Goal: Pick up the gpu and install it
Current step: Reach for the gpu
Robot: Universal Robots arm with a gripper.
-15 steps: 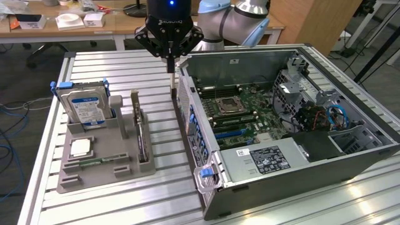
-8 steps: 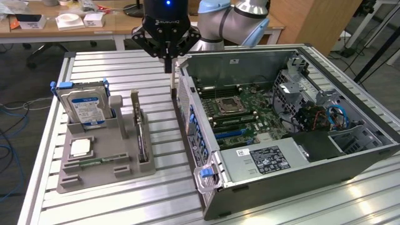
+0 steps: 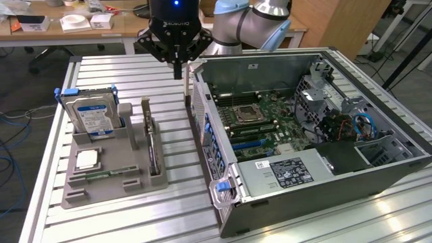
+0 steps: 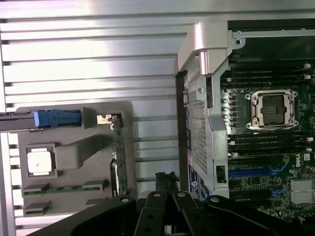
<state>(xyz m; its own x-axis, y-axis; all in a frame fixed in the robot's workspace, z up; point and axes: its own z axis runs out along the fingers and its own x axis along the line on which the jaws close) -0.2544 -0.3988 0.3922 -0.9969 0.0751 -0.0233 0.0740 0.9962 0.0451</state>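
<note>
Gpu (image 3: 151, 144) upright in grey holder (image 3: 101, 185), tool (image 3: 177, 73) clenched, empty, hanging just beside computer case (image 3: 337, 167)

gpu (image 3: 152, 147) upright in holder (image 3: 101, 190), closed jaws above table (image 3: 115, 68)

One gpu (image 3: 153, 152), one hard drive (image 3: 91, 112), one memory stick (image 3: 106, 173) (green), one case (image 3: 270, 66).

Here's the bench (image 3: 121, 223): a silvery metal top, ribbed with long slats from edge to edge. Two things sit directly on it. Over at nine o'clock in the exterior view, a grey moulded holder tray (image 3: 118, 157). From the centre out to three o'clock, an open desktop computer case (image 3: 324, 202), lying on its side. A bare strip of slats separates the pair.
</note>
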